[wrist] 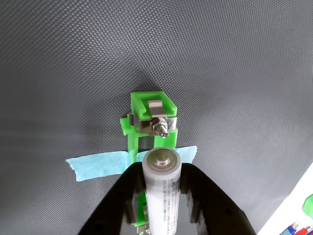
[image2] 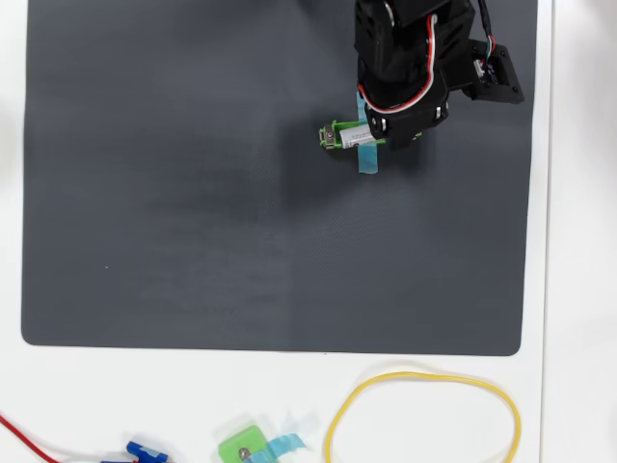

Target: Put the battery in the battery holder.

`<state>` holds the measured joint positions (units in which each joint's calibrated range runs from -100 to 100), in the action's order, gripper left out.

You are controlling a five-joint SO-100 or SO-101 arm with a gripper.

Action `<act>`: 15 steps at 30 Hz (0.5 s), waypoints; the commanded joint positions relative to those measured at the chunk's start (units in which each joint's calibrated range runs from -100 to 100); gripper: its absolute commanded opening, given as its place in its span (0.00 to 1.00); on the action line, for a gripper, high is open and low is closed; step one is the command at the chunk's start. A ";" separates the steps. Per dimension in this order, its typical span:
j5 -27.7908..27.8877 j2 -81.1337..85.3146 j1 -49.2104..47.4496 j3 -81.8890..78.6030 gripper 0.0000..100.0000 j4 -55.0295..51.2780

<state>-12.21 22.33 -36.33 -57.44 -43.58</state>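
Observation:
The battery (wrist: 160, 196), a silver-white cylinder with grey print, sits between my gripper's (wrist: 161, 171) black fingers, which are shut on it. It lines up lengthwise over the battery holder (wrist: 148, 105), a bright-green frame with a metal clip and screw at its far end. A light-blue tape strip (wrist: 98, 165) crosses the frame just under the battery's tip. In the overhead view the gripper (image2: 374, 135) holds the battery (image2: 352, 138) over the holder (image2: 331, 135) near the mat's top right. I cannot tell if the battery touches the frame.
A dark grey mat (image2: 193, 193) covers the white table (image2: 578, 289). Off the mat's front edge lie a yellow loop (image2: 424, 378), a small square green piece with blue tape (image2: 243, 448), a blue part (image2: 145, 450) and a red wire (image2: 19, 432).

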 commanded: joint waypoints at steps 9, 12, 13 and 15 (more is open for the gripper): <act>-0.99 0.15 1.40 2.99 0.00 0.66; -1.41 0.15 1.40 2.99 0.00 0.66; -1.41 0.15 1.40 2.99 0.00 0.66; -1.41 0.15 1.40 2.99 0.00 0.66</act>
<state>-13.35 22.33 -35.88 -57.35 -43.58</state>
